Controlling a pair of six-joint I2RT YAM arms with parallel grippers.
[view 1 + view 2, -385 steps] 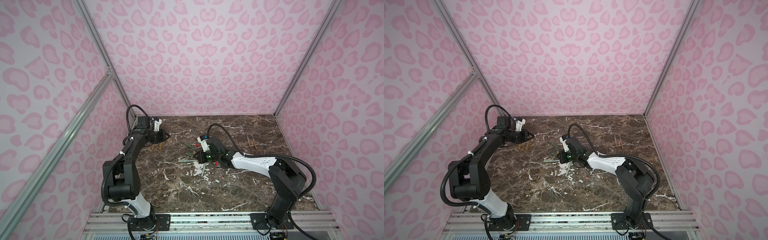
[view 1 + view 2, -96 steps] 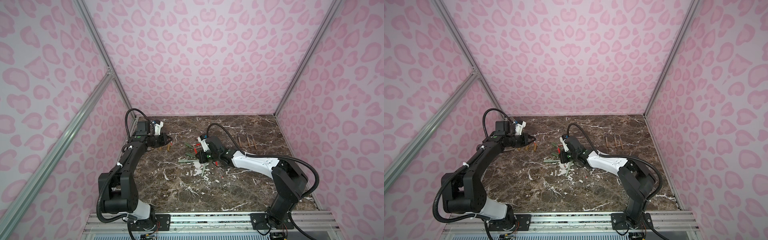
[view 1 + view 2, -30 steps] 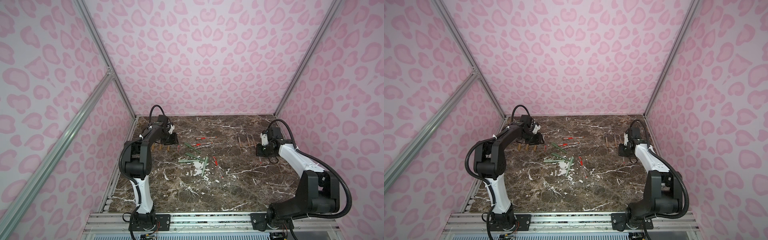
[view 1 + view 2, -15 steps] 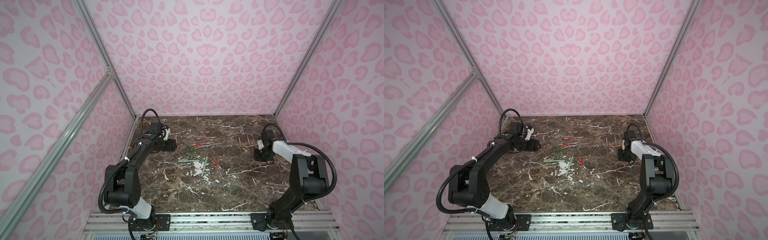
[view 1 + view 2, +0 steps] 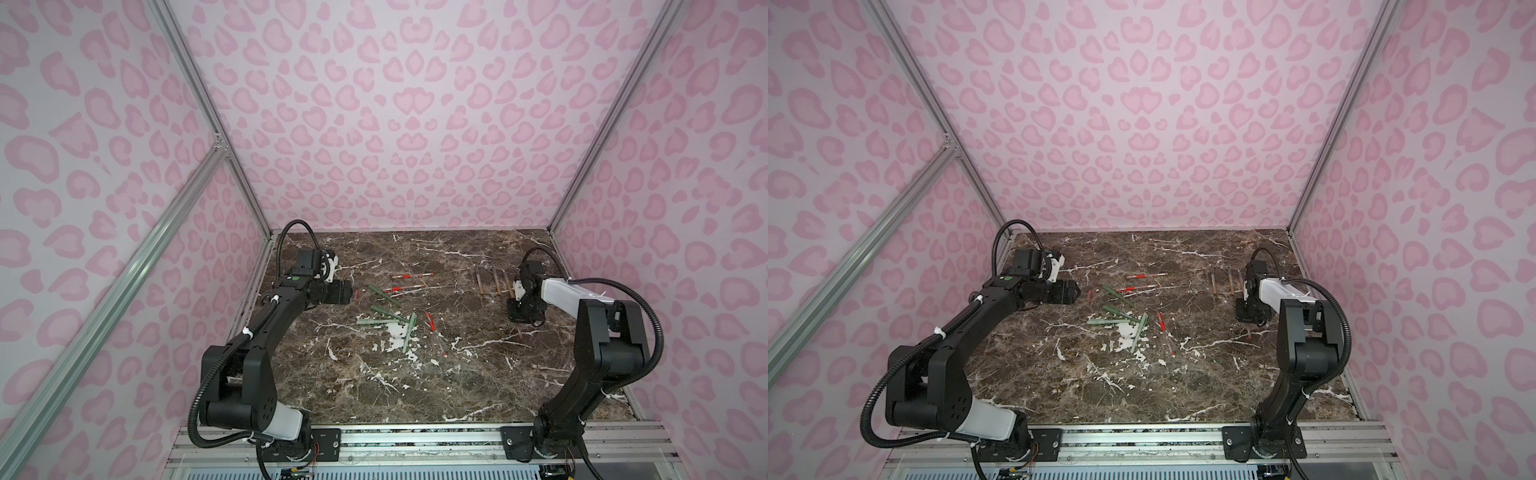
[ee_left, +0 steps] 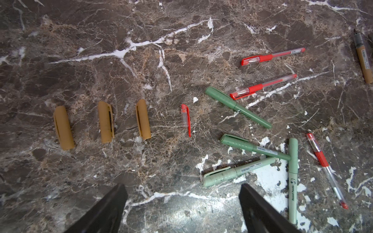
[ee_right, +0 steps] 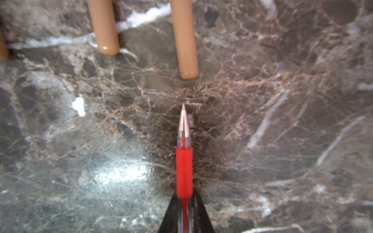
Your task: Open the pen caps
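In the left wrist view three tan pen caps (image 6: 63,128) (image 6: 106,122) (image 6: 143,119) and one red pen cap (image 6: 186,119) lie in a row, off their pens. My left gripper (image 6: 182,201) (image 5: 353,296) hangs open and empty just short of them. Two capped red pens (image 6: 272,56) and several capped green pens (image 6: 238,107) lie past the row. My right gripper (image 7: 184,196) (image 5: 523,320) is shut on an uncapped red pen (image 7: 184,169), tip bare, low over the marble beside the tan pen bodies (image 7: 184,40) (image 5: 494,280).
Another capped red pen (image 6: 325,169) lies at the far side of the green pile. Pink patterned walls enclose the marble table (image 5: 415,382) on three sides. Both arm bases sit on the front rail (image 5: 415,440).
The left jaws have spread wide and the red cap now lies free in the row. The right arm has carried the uncapped red pen down and to the right, beside the tan bodies.
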